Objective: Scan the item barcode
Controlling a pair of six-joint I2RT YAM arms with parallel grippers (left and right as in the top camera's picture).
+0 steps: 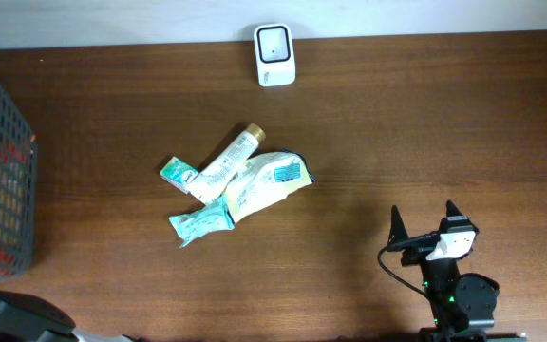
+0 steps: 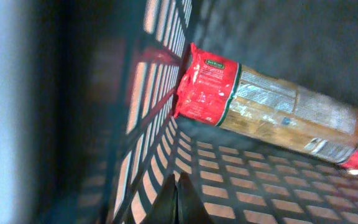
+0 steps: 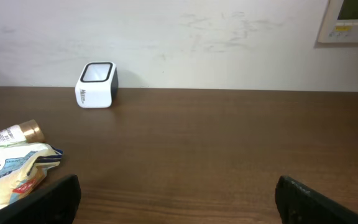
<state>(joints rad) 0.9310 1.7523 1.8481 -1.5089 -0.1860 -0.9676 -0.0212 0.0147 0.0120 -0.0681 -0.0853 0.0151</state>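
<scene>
My right gripper [image 1: 424,217] hangs over bare table with its fingers spread wide and nothing between them. From it, the loose pile of goods lies ahead and off to the left. The yellow pouch [image 1: 266,182] is the piece nearest those fingers. The tube [image 1: 224,163] touches the pouch's far-left side. Its long axis runs diagonally, cap end pointing away from the hand toward the scanner [image 1: 274,55], which stands farther ahead, beyond the pile, against the wall. A small green box [image 1: 177,171] and a teal packet [image 1: 200,221] sit on the side of the pile away from this hand.

My left gripper [image 2: 178,198] has its fingers pressed together, holding nothing. Straight in front of it is the mesh of the basket [image 1: 3,161], with a red-ended packet [image 2: 272,109] lying inside. The pile is well apart from that hand.

I judge the right arm the nearer one for the pick: reach forward-left and take the pouch by its near edge. I cannot make out a barcode on any item from here.
</scene>
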